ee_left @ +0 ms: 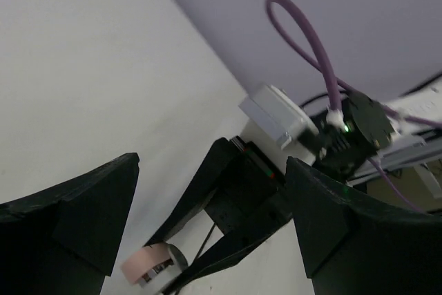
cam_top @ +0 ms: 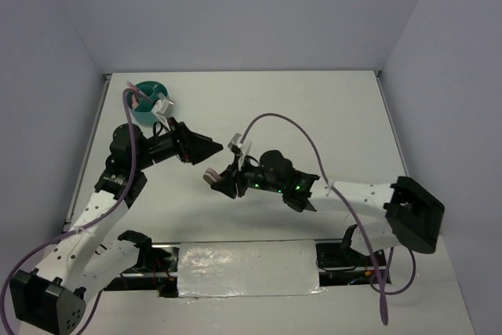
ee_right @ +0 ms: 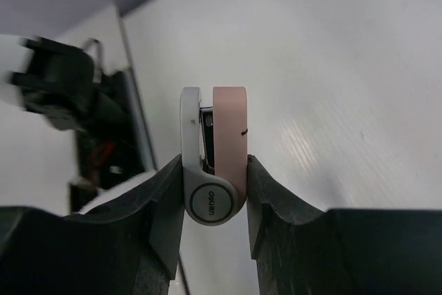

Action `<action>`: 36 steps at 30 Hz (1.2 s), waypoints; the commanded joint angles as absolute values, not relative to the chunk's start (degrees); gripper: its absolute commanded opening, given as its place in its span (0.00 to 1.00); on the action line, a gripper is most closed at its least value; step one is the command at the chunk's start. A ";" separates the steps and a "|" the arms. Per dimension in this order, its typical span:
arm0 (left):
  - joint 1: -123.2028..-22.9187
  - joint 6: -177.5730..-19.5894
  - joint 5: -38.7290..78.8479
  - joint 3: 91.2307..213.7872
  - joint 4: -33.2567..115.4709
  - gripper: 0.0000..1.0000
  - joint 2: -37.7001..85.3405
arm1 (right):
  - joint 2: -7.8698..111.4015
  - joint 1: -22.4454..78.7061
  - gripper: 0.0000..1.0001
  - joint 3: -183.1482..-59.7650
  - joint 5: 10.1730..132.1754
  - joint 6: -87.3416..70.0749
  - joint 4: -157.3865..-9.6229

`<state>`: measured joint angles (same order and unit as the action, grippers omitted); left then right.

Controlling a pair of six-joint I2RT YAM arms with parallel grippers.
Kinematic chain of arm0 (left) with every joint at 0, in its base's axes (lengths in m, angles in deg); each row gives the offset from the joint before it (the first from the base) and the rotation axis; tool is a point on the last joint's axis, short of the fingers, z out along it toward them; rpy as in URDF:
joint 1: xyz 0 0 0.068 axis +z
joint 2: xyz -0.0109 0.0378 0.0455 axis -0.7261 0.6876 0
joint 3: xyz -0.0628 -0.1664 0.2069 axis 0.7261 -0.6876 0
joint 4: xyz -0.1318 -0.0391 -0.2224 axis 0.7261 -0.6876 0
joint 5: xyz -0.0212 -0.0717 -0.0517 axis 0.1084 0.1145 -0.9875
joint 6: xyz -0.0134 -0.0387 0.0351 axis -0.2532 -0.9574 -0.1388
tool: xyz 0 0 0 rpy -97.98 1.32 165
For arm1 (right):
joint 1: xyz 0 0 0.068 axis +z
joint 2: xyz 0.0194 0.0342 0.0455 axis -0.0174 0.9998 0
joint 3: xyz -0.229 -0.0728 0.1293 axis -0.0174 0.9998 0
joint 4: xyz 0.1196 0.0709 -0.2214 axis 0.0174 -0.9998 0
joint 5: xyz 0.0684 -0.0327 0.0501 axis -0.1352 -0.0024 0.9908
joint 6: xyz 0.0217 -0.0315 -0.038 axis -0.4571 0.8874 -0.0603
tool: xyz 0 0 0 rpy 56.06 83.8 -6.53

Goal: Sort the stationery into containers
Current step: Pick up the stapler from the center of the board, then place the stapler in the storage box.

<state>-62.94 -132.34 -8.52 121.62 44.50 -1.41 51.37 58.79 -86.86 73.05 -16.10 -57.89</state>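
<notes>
Jutting lengthwise from jaws, pink piece

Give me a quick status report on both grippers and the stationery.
Left gripper open, empty. Right gripper shut on pink-and-grey item. Teal cup at far left; left arm sits between.

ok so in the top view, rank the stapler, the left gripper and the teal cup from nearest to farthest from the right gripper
1. pink and grey stapler: clamped between the fingers of the right gripper.
2. left gripper: just beyond it on the far side, open and empty.
3. teal cup: off at the far left, well past the left gripper.
</notes>
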 commanded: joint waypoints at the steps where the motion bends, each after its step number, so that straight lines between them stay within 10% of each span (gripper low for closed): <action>1: -65.27 -130.87 -16.94 120.60 63.23 0.99 -5.43 | 42.35 57.28 0.00 -84.41 85.68 -18.60 -48.19; 19: -72.30 -137.45 5.03 133.51 43.40 0.91 0.09 | 35.37 73.26 0.00 -95.12 23.25 -0.78 -64.54; 36: -81.28 -130.77 10.13 137.03 40.14 0.59 7.21 | 36.43 74.32 0.00 -98.56 15.37 0.11 -64.27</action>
